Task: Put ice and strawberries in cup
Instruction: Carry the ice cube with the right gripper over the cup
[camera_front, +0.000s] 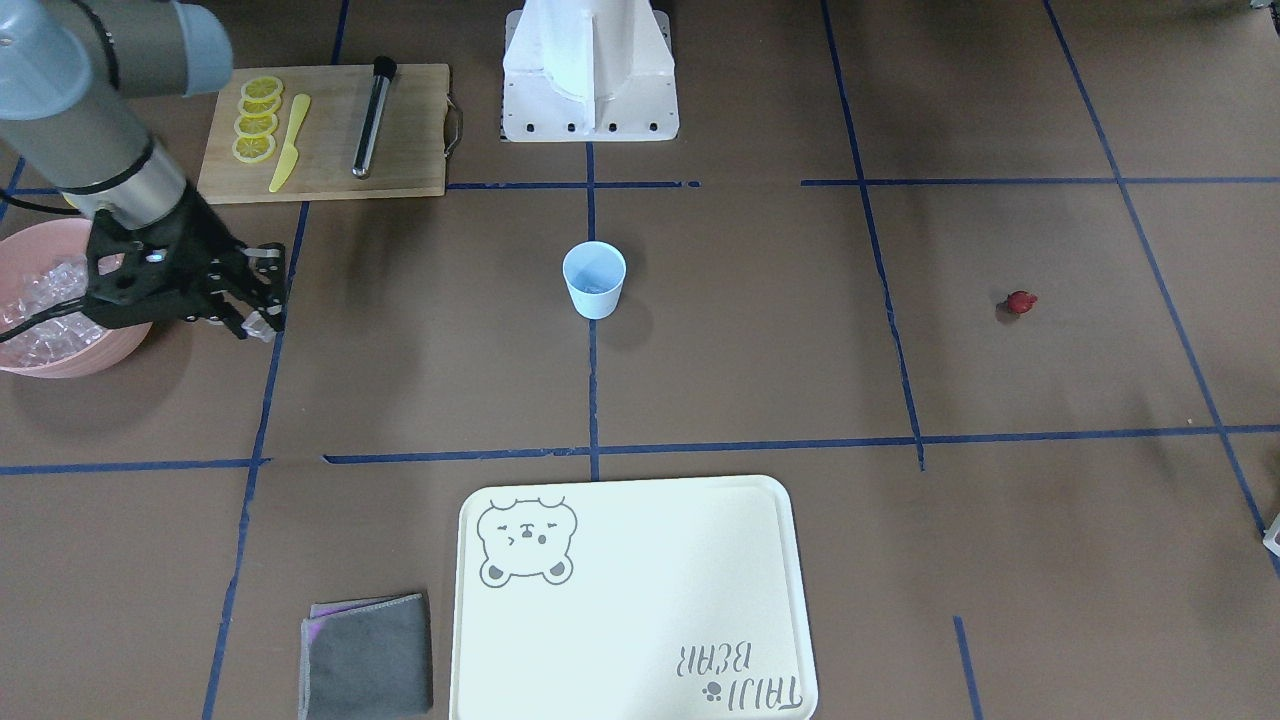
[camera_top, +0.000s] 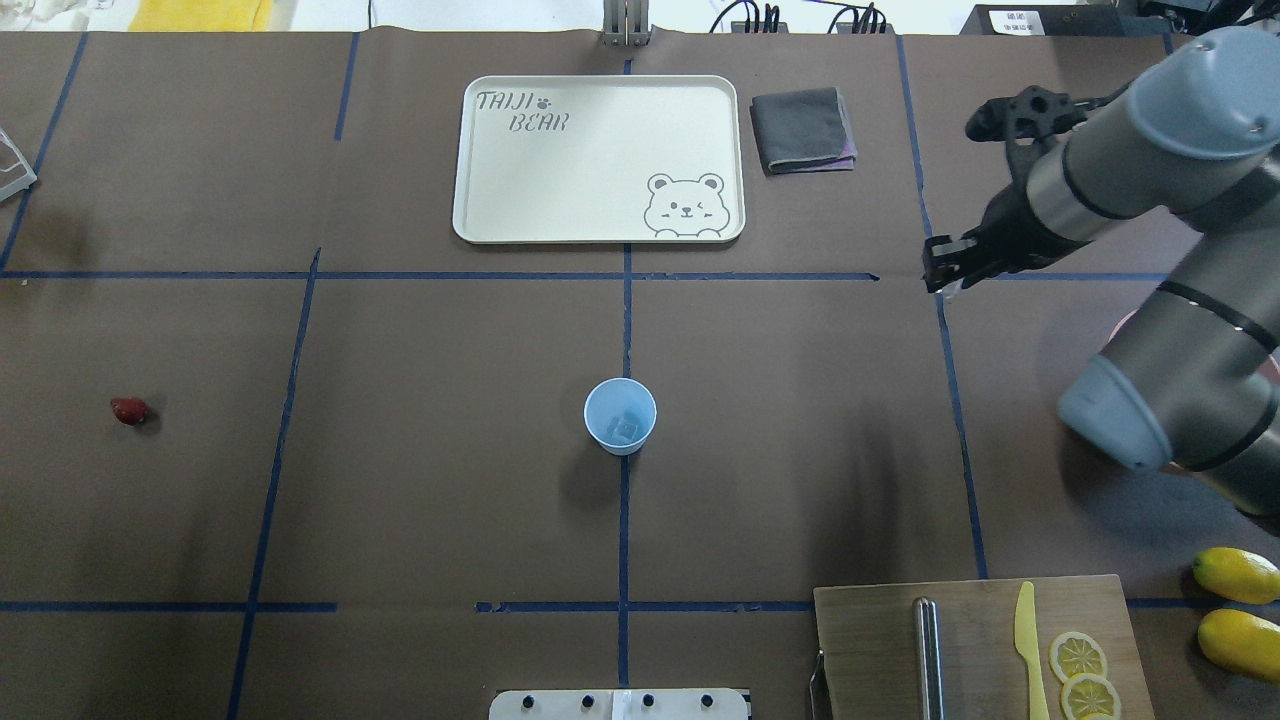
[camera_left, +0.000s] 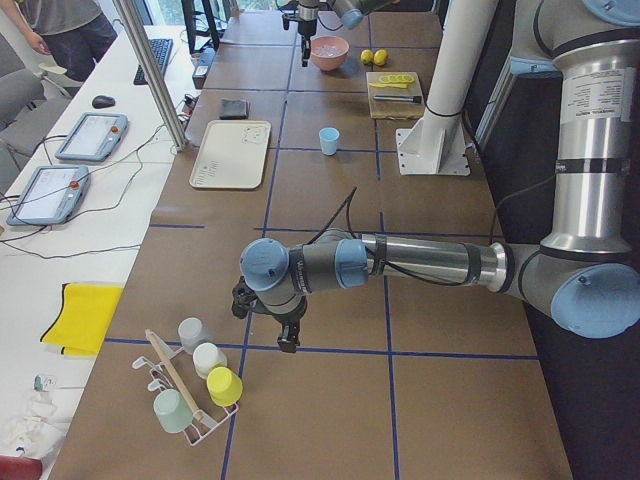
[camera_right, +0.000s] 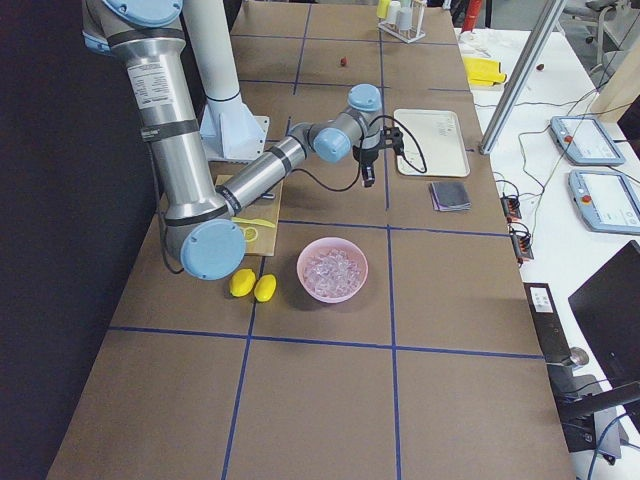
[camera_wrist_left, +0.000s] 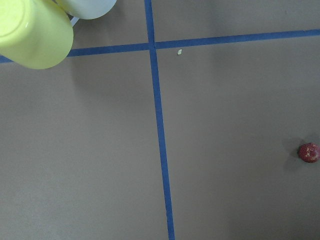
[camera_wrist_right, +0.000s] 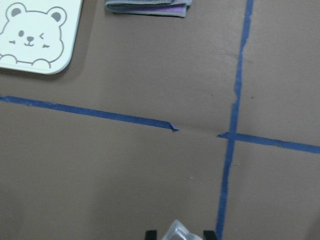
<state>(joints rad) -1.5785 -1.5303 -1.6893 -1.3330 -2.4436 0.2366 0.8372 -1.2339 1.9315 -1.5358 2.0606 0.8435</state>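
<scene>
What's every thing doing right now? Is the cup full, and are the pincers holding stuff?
cup: upright, ice bits inside, no strawberry.
strawberry: lying on the table, far from the cup.
right pincer: shut on an ice cube.
left pincer: above the table; open or shut, cannot tell.
pink bowl: holding an ice pile.
cloth: folded.

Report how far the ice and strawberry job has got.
Done: the cup already holds some ice. In hand: the right gripper has another ice cube clamped in its jaws, clear of the pink bowl and short of the cup. To do: drop that cube in, then fetch the strawberry, which lies untouched on the table far from the cup.
</scene>
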